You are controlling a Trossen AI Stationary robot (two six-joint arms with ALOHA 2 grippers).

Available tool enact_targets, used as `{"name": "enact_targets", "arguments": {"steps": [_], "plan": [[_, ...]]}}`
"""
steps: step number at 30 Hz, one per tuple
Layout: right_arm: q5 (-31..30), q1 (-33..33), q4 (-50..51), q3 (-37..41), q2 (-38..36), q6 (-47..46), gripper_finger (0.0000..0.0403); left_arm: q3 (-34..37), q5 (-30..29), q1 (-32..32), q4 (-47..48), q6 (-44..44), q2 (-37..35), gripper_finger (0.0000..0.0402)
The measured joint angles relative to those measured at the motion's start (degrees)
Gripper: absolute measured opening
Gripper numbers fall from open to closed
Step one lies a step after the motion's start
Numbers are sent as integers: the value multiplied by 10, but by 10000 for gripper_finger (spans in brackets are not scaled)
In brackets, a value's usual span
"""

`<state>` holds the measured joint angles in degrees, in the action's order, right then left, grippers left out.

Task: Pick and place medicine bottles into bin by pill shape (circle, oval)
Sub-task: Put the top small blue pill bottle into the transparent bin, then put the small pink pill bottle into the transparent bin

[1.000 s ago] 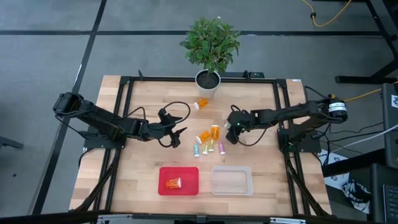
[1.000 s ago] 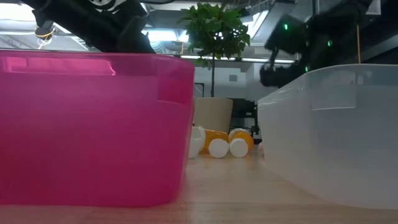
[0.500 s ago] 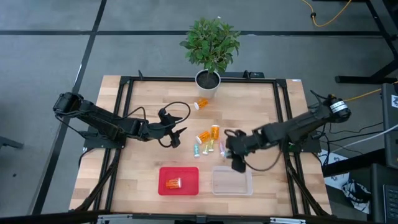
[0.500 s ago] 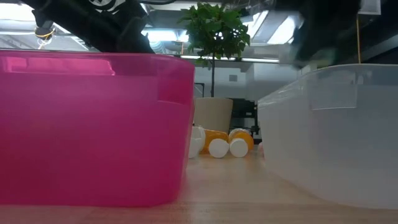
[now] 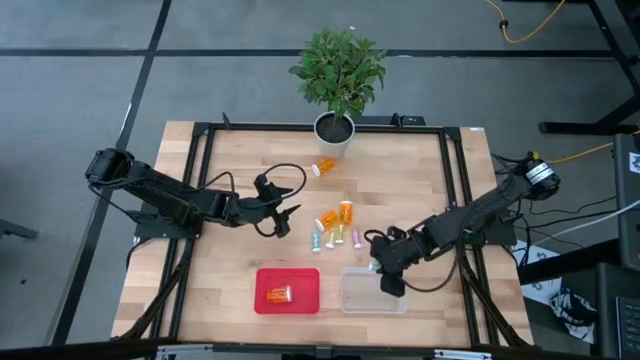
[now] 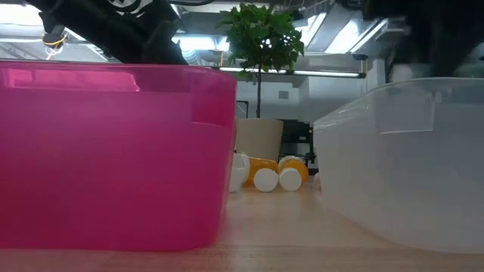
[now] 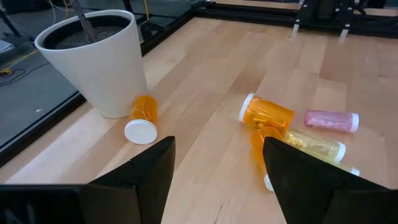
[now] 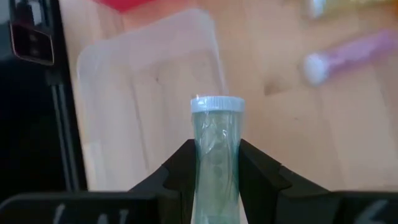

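Right claw: your right claw (image 8: pixel 214 163) is clamped on a pale teal bottle (image 8: pixel 216 146) with a light cap, held between both fingers; in the high view the claw (image 5: pixel 388 280) sits over the far edge of the clear bin (image 5: pixel 373 291).
Held bottle: it points cap-first toward the clear bin (image 8: pixel 149 93), and much of its body is hidden between the fingers, so check the grip before you let go.
Release: judge that the drop is close; carry the bottle further over the bin's floor, well inside the rim, and lower it before you part the fingers, so it does not bounce out or catch the wall.
Pill shape: the pills inside cannot be made out here, so confirm that this bin matches the bottle's shape.
Red bin: the red bin (image 5: pixel 287 290) stands just left of the clear one and holds one orange bottle (image 5: pixel 279 293).
Remaining bottles: a cluster of bottles (image 5: pixel 335 227) lies on the counter (image 5: pixel 240 175) beyond the bins, and one orange bottle (image 5: pixel 323 166) rests near the plant pot (image 5: pixel 334 128); a pink bottle (image 8: pixel 348 53) lies just outside the clear bin, so keep clear of it as you pull away.
Left claw: your left claw (image 7: pixel 214 171) waits with its fingers spread, holding nothing, left of the cluster.
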<state>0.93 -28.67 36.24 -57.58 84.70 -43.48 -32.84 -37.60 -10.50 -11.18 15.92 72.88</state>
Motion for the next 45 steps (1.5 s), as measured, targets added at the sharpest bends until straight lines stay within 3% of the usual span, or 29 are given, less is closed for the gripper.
{"name": "enact_targets", "arguments": {"steps": [3, 14, 35, 42, 45], "plan": [[53, -1, -6, 0, 25, 5, 99, 0, 0, 0, 0, 0, 0, 237], [53, 15, -8, 0, 56, 17, 137, 0, 0, 0, 0, 0, 0, 237], [78, 24, -22, 0, 56, 63, 140, 0, 0, 0, 0, 0, 0, 237], [71, 60, -2, -65, 56, 144, 140, 0, 0, 0, 0, 0, 0, 237], [34, 70, 9, -111, 56, 192, 140, 0, 0, 0, 0, 0, 0, 237]]}}
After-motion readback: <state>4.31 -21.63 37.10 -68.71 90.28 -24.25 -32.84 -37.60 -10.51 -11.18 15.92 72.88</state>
